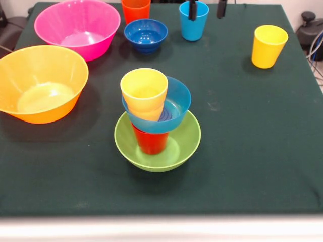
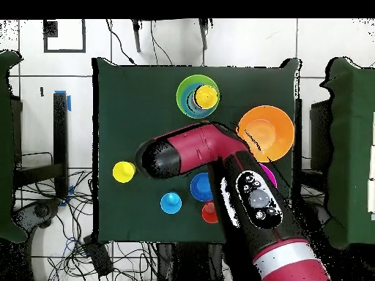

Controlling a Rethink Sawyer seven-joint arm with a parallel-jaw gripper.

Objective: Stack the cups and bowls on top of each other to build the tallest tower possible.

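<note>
Orange cup cut by top edge, claw too (only tips), pink bowl mostly under arm

A dark green cloth covers the desk right to its edges; a pale strip of the floor shows along the near edge in the front view. Beyond the far right corner there, a black stand sits on the floor with cables beside it. In the overhead view the desk stands on a light tiled floor. A tangle of black cables lies off the left edge and near the bottom left corner. A small blue object sits by the left edge. A black square outline marks the floor beyond the top left corner.
</note>
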